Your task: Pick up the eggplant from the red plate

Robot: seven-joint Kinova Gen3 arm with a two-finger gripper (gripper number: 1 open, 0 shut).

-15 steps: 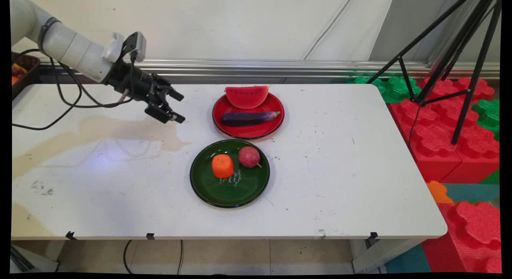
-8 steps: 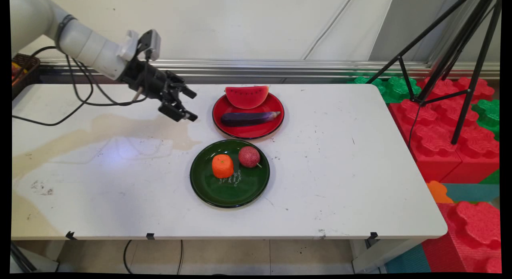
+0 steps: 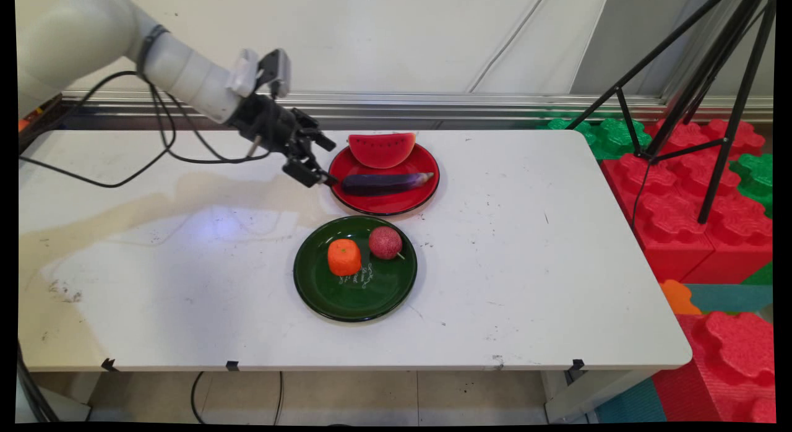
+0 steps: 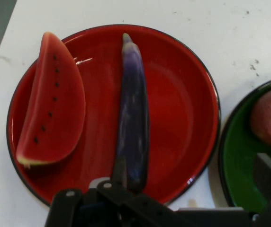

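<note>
My gripper [image 3: 331,164] hangs open at the left rim of the red plate [image 3: 387,204], its fingers pointing at the blunt end of the purple eggplant [image 3: 383,183]. A watermelon slice [image 3: 382,148] lies on the plate's far side. In the hand view the eggplant [image 4: 133,113] runs down the middle of the red plate [image 4: 183,104], its near end just ahead of the gripper [image 4: 168,198], with the watermelon slice [image 4: 52,101] to its left. Nothing is between the fingers.
A green plate [image 3: 356,299] in front holds an orange fruit [image 3: 344,257] and a dark red round fruit [image 3: 385,242]. A basket [image 3: 31,119] sits at the far left. A black tripod [image 3: 699,98] and red and green foam blocks [image 3: 680,203] stand right of the table.
The arm has moved a little to the right, bringing the open gripper from just left of the red plate to the red plate's left rim. The plates and fruit have not moved.
</note>
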